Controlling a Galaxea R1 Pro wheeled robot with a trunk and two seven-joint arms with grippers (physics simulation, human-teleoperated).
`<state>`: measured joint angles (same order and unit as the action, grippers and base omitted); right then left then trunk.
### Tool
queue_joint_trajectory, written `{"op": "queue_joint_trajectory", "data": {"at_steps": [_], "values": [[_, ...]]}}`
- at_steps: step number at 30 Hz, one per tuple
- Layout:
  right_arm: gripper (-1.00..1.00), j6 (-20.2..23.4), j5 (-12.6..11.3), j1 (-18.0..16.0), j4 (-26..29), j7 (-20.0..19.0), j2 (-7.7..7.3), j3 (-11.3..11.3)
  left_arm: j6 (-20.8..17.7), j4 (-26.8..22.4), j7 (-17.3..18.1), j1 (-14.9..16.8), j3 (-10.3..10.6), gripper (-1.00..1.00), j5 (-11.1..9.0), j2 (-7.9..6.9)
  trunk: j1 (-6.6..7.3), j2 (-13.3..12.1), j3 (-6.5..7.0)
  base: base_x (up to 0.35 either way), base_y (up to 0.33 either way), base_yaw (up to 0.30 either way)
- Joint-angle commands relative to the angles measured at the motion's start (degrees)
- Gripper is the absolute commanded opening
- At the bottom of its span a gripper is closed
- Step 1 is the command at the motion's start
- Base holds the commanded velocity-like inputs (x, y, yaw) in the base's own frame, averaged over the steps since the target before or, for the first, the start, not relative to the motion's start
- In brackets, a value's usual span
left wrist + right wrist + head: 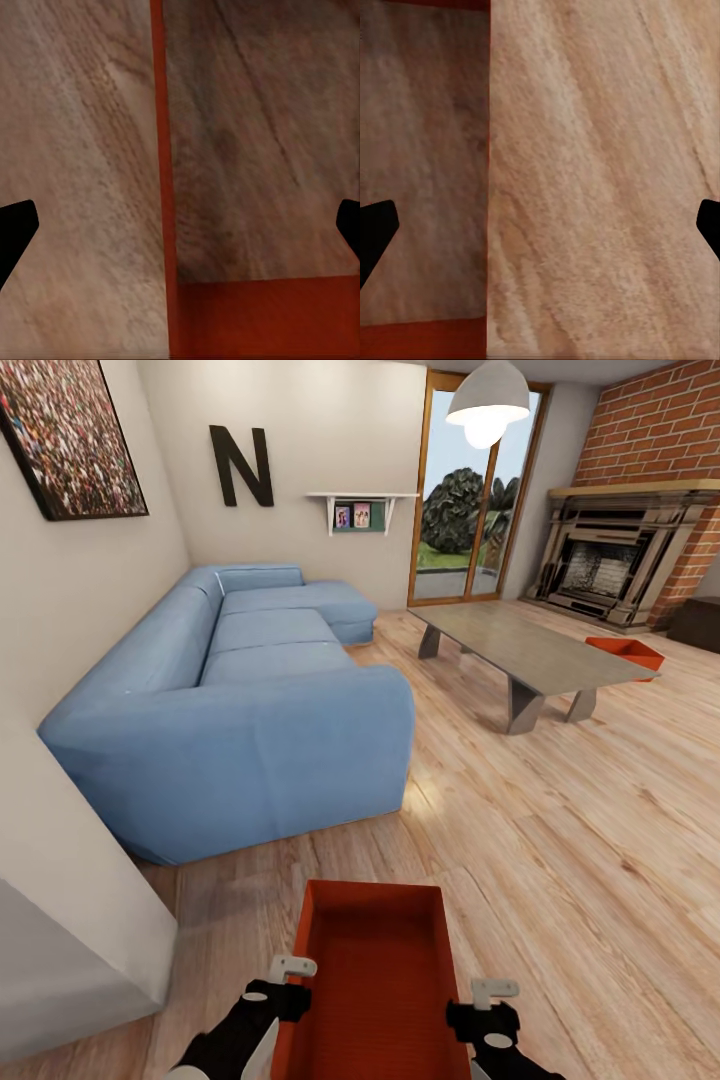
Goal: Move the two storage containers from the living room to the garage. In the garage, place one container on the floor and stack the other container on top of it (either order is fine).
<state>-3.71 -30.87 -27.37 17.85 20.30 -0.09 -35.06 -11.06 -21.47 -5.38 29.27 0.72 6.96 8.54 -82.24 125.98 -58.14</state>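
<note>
A: Where is the near bin (372, 970) seen?

B: It is seen low in the head view, between the two grippers, above the wood floor (600, 830). Its long axis is run from near to far, with the open top turned up and the far short wall pointed toward the sofa (230, 710).

A: How is it held?

B: The left gripper (290, 972) is set at the left long wall, the right gripper (487, 1000) at the right long wall. In the left wrist view the wall (163, 180) is seen edge-on between the dark fingertips (16, 232), which are spread wide to either side. The same is seen in the right wrist view, where the thin wall (487, 180) is flanked by fingertips (376, 232) kept well apart. The jaws are shown wide, clear of the wall, so no pinch is shown; whether the bin is borne some other way cannot be told.

A: And the second bin (627, 654)?

B: It is seen on the floor at the far right, just beside the right end of the grey table (520, 645), partly hidden by it. Its long axis cannot be told. The fireplace (615, 560) is set beyond it in the brick wall (660, 430).
</note>
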Motion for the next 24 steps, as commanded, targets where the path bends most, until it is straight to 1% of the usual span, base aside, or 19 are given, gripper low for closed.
{"op": "queue_joint_trajectory", "data": {"at_steps": [1, 7, 24], "values": [[1.00, -0.32, -0.60, -0.05, -0.21, 0.23, 0.09, -0.45, -0.33, 0.15, -0.15, 0.00, 0.07, 1.00, 0.51, 0.00, 0.01, 0.02, -0.05, 0.000, 0.000, 0.000], [1.00, -0.71, -0.63, -0.05, -0.66, 0.18, 0.52, -0.53, -0.17, 2.95, -0.15, 0.00, 0.00, 1.00, 0.49, 0.09, 0.01, 0.02, -0.05, 0.000, 0.000, 0.000], [1.00, -0.80, -0.62, -0.05, -0.71, 0.09, 0.52, -0.54, 0.31, 4.38, -0.16, 0.00, -0.37, 1.00, 0.25, -0.23, 0.01, 0.02, -0.05, 0.000, 0.000, 0.000]]}}
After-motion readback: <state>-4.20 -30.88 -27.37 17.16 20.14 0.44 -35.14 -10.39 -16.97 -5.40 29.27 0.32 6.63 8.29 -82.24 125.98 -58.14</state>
